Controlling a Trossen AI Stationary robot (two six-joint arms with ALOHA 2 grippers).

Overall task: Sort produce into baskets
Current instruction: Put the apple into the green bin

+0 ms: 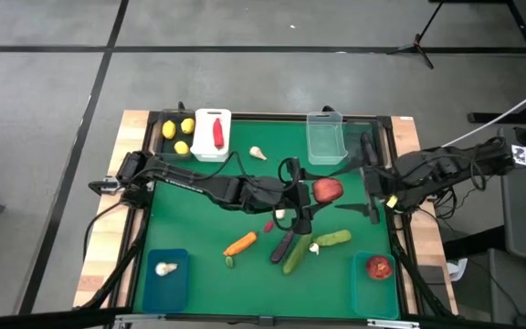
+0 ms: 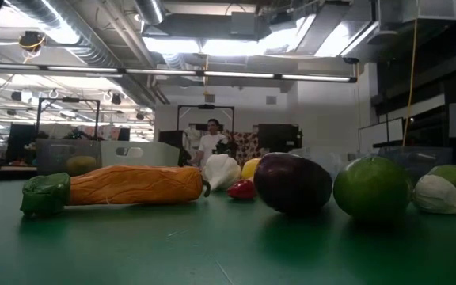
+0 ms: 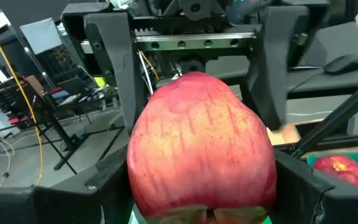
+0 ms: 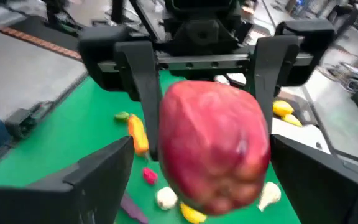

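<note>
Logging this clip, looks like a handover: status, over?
Left gripper shut on red apple, mid-table. Right gripper open, fingers flanking the same apple. Apple between them.

Glossy streaked red apple (image 3: pixel 201 146), matt black plastic end effector fingers (image 3: pixel 114 68).

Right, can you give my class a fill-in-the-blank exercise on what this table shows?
1. The left gripper is shut on a red ____.
2. The right gripper faces it with its fingers ____, one on each side of that fruit.
3. The white basket holds a red ____.
4. The blue basket on the left arm's side holds a white ____.

Missing words: apple; open; chili; garlic bulb.
</note>
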